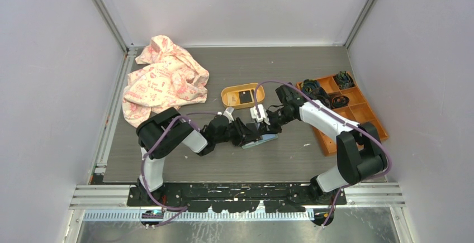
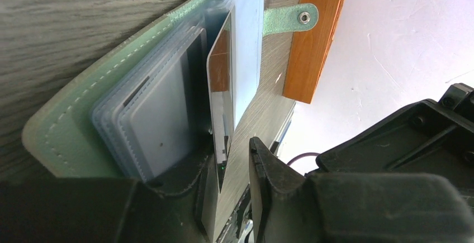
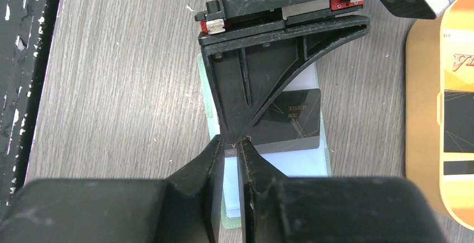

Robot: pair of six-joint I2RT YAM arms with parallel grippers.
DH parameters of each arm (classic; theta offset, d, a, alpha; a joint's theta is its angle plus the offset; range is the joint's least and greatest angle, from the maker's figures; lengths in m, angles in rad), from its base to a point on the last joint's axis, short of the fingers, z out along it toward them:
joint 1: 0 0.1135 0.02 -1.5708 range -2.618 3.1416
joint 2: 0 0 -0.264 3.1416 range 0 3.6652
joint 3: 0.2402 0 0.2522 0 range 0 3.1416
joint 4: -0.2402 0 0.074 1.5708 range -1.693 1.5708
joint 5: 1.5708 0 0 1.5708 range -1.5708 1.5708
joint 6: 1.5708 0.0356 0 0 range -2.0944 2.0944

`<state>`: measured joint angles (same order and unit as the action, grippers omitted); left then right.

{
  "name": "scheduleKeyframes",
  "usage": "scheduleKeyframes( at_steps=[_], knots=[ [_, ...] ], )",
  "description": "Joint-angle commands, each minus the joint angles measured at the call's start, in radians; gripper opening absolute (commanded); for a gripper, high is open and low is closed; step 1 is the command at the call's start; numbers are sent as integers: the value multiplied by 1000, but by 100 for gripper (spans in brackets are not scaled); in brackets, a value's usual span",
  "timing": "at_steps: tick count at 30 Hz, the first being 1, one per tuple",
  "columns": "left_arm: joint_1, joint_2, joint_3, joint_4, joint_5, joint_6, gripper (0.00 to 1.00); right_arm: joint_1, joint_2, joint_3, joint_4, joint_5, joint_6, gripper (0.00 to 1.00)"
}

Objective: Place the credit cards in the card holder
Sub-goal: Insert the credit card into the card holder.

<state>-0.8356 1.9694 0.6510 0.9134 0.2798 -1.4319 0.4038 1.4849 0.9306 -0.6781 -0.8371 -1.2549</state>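
The sage-green card holder (image 1: 267, 139) (image 2: 67, 120) (image 3: 205, 95) lies open on the table, its clear sleeves fanned out. A black credit card (image 3: 293, 117) (image 2: 219, 81) sits partly in between the sleeves. My left gripper (image 1: 241, 134) (image 2: 232, 153) is open: the card's near end lies against one finger and a gap shows to the other. My right gripper (image 1: 258, 121) (image 3: 233, 142) is nearly shut at the card's corner, a pale clear sleeve of the holder beyond its fingers. Another credit card (image 1: 245, 96) (image 3: 458, 125) lies in the yellow-orange tray.
The yellow-orange oval tray (image 1: 226, 95) (image 3: 419, 114) is just behind the grippers. An orange compartment box (image 1: 358, 117) (image 2: 316, 36) with dark items stands at the right. A pink patterned cloth (image 1: 162, 78) is bunched at the back left. The holder's snap strap (image 2: 290, 18) points toward the box.
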Motion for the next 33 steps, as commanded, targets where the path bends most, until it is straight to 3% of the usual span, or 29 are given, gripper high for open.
scheduleKeyframes(
  at_steps=[1,21,33],
  knots=[
    [14,-30,-23,-36,-21,29,27,4,-33,2,-4,-39,-43,20],
    [73,-12,12,-63,14,55,28,9,-45,-27,35,-37,-38,20],
    [82,9,32,-70,29,62,28,201,-58,-100,281,139,104,6]
  ],
)
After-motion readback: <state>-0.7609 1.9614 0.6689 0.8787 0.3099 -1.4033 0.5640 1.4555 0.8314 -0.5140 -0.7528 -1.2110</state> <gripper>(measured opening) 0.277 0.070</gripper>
